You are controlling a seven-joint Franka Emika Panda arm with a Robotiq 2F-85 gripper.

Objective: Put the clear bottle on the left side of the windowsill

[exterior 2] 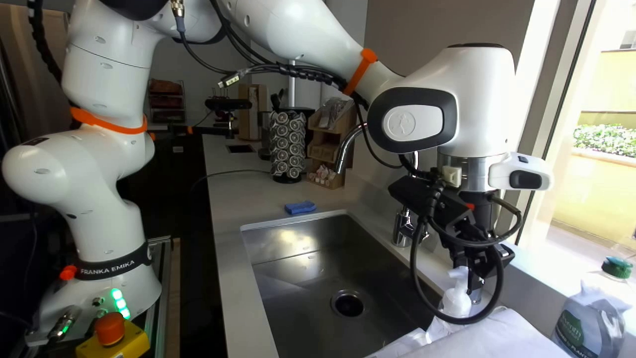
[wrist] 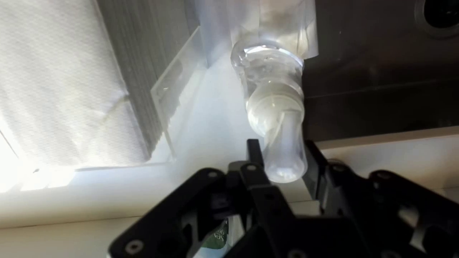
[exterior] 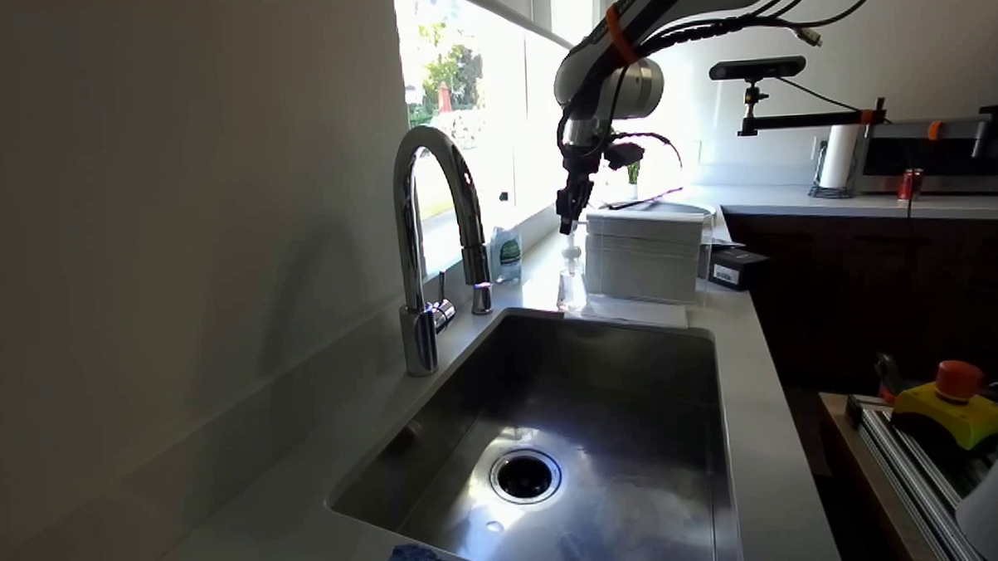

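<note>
The clear bottle with a white pump top stands upright by the sink's corner; it shows in both exterior views (exterior: 571, 282) (exterior 2: 456, 302) and in the wrist view (wrist: 274, 96). My gripper (exterior: 569, 220) points down at its top, also in an exterior view (exterior 2: 471, 274). In the wrist view my fingers (wrist: 283, 154) are partly closed, one on each side of the pump head, with almost no gap. The base is on the counter. The windowsill (exterior 2: 541, 271) runs under the window, behind the bottle.
A dish soap bottle with a green label (exterior: 506, 255) (exterior 2: 591, 318) (wrist: 217, 236) stands near the window. A white box (exterior: 643, 255) is close beside the clear bottle. The steel sink (exterior: 635, 367) and tall faucet (exterior: 419, 258) are on the other side. A blue sponge (exterior 2: 300, 207) lies beyond the sink.
</note>
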